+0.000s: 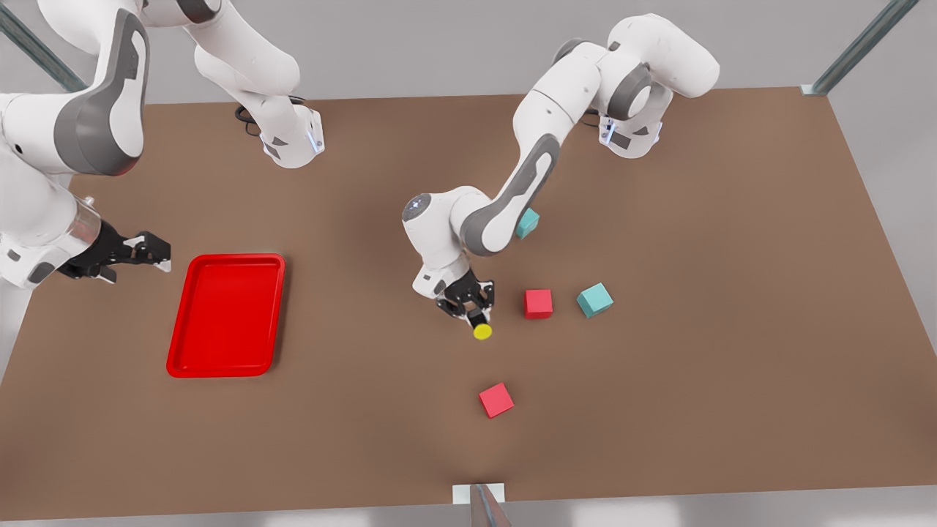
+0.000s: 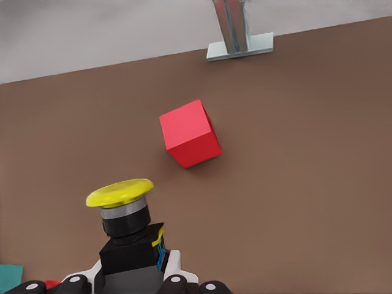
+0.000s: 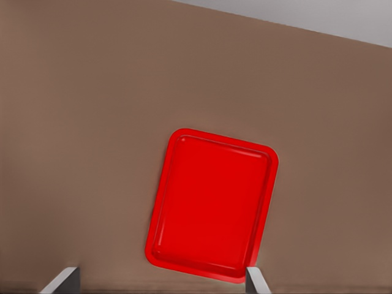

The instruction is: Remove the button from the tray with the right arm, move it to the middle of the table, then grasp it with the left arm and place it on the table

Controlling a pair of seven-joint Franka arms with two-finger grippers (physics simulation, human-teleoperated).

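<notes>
Button [image 1: 481, 326]: yellow cap, dark body, held between the fingers of the left gripper [image 1: 468, 306] near the middle of the table [image 1: 732, 329]. In the left wrist view the button [image 2: 125, 223] lies on its side in the grasp, cap pointing away from the hand, the black fingers [image 2: 174, 283] clamped on its body. Whether the cap touches the table cannot be told; it hangs very low.

Tray [image 1: 225, 315]: red, bare inside, on the front view's left side of the table. The right wrist view looks down on the tray [image 3: 211, 205] and finds nothing in it.

Right gripper [image 1: 146, 251]: hangs just beside the tray's far corner at the front view's left, fingers spread, holding nothing; its two fingertips [image 3: 61, 283] stand wide apart in the right wrist view. This arm waits.

Other items: red cube [image 1: 538, 303] just beside the button; second red cube [image 1: 496, 400] nearer the table's front edge, also seen in the left wrist view [image 2: 189, 133]; teal cube [image 1: 594, 299] beyond the first red one; another teal cube [image 1: 527, 223] partly behind the left arm.

Progress, as judged: removal from the tray, carry to the middle and handover look complete. Remaining: lower the button to rest on the table, release, withdraw.
</notes>
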